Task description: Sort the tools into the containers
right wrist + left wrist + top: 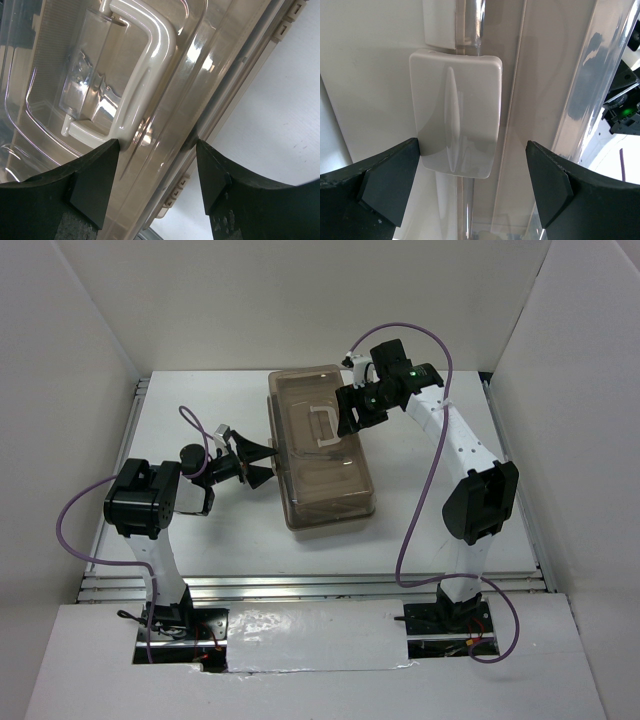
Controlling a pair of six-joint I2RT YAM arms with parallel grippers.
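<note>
The beige toolbox (325, 475) stands closed in the middle of the table, its translucent brown lid (45, 75) down and its white handle (322, 425) lying flat. A grey tool shows dimly through the lid. My left gripper (262, 462) is open at the box's left side; in the left wrist view its jaws (472, 185) stand either side of a beige latch (457, 112), apart from it. My right gripper (352, 418) is open over the lid's right rim; its jaws (157, 180) straddle that rim beside the handle (145, 65).
White walls close in the table (200, 530) on three sides. Small beige hinge tabs (172, 200) run along the box's right edge above the white tabletop (285, 115). Purple cables loop off both arms.
</note>
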